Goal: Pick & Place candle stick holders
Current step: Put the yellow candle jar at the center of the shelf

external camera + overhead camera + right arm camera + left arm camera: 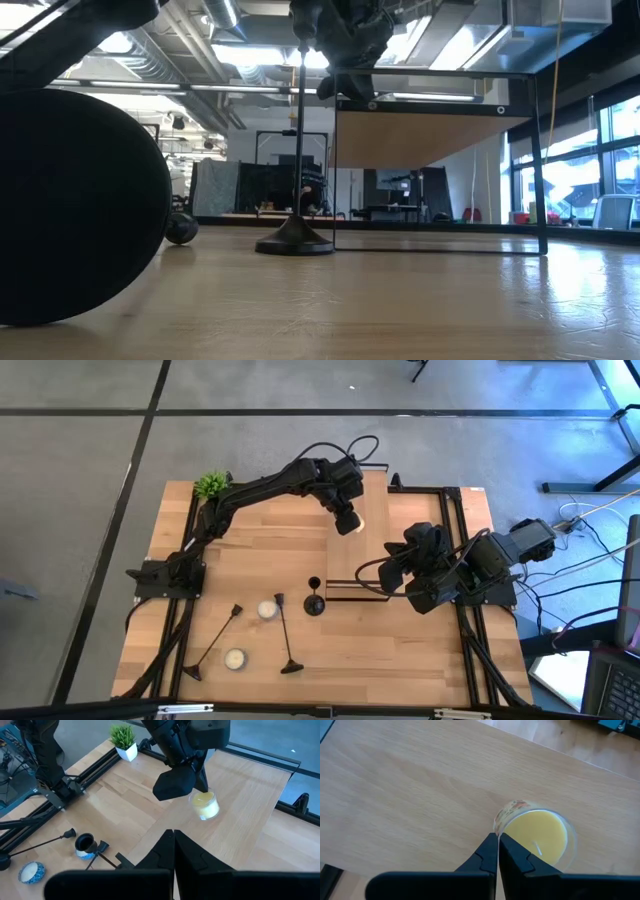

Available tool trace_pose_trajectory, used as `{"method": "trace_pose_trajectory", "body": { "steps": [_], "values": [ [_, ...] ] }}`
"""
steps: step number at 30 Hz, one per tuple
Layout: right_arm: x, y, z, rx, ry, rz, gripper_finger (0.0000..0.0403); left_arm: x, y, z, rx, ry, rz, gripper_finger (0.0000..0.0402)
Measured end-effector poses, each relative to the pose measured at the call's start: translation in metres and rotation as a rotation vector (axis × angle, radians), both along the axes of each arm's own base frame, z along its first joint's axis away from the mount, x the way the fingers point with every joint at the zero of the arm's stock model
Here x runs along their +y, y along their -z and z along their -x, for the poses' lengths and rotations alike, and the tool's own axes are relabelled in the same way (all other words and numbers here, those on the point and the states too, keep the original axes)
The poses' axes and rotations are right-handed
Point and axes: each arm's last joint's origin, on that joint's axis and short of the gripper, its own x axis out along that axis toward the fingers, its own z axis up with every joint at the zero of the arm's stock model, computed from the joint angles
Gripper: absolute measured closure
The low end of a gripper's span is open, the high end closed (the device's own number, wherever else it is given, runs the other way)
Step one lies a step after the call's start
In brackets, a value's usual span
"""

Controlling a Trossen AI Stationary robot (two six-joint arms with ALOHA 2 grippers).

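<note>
Left hand, closed, hovers above yellow candle.

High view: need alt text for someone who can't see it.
Seen from above, the left gripper hangs shut over a raised wooden shelf; the right gripper is shut beside it. One tall candle stick holder stands upright; two tall ones lie flat near white candles.

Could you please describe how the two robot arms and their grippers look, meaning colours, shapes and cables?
Both arms are black and built of jointed segments. The left arm is slim, with a blocky wrist and a black cable looping above it. The right arm looks bulkier, with black cables curling beside it. The left gripper and the right gripper each have two dark, angular fingers tapering to narrow tips.
</note>
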Motion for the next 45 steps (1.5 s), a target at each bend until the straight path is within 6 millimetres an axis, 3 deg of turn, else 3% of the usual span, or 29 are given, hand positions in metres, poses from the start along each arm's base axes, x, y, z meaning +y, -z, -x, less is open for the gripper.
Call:
{"method": "trace_pose_trajectory", "body": {
  "steps": [6,15,33,38,42,45],
  "values": [
    [0.000,0.000,0.000,-0.004,0.002,0.002,0.0402,0.002,0.010,-0.004,0.034,-0.002,-0.016,0.0400],
    [0.000,0.000,0.000,-0.006,0.003,0.005,0.0402,0.002,0.009,-0.004,0.031,0.001,-0.037,0.0399],
    [0.000,0.000,0.000,-0.001,0.003,0.009,0.0402,0.002,0.008,-0.004,0.017,-0.007,-0.021,0.0347],
    [0.000,0.000,0.000,0.000,0.003,0.008,0.0402,0.001,-0.008,0.001,-0.036,-0.001,-0.048,0.0345],
    [0.000,0.000,0.000,0.002,0.003,0.010,0.0402,-0.002,-0.029,0.009,-0.100,0.011,-0.075,0.0358],
    [-0.001,0.000,0.001,0.004,0.003,0.011,0.0402,-0.008,-0.034,0.017,-0.069,0.039,-0.043,0.0376]
  ]
}}
